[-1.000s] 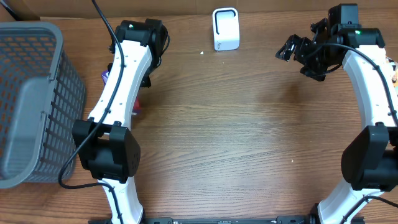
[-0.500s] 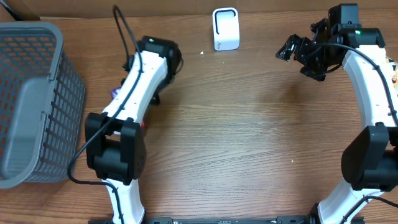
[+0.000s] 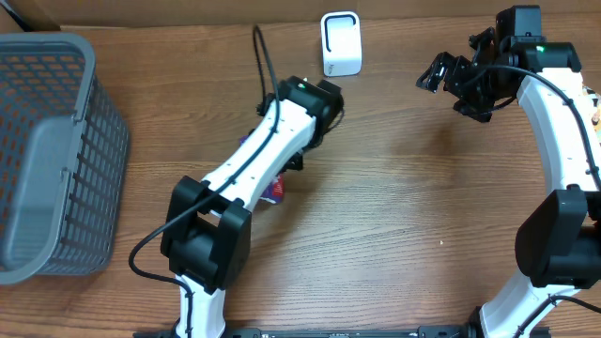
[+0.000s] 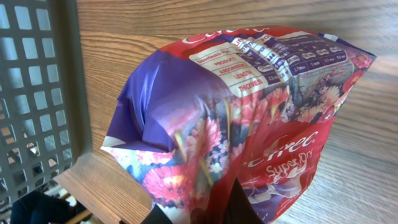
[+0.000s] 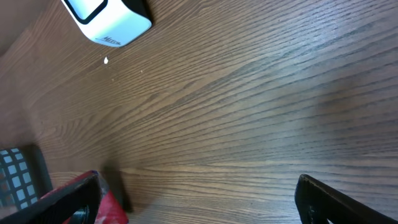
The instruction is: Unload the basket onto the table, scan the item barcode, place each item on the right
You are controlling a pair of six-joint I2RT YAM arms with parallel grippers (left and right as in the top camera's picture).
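One red pouch [image 4: 236, 112], mostly hidden overhead, pinched in left claw [image 4: 196, 210], right claw [image 5: 199, 200] gaping, empty

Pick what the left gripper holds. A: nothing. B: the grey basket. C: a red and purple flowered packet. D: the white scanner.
C, since the left wrist view shows the left gripper shut on the red and purple flowered packet.

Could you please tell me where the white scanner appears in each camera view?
Overhead: white scanner at top centre.
Left wrist: not in view; the packet fills it.
Right wrist: top left corner, partly cropped.
Shared landmark: grey basket, at the left edge in all three.
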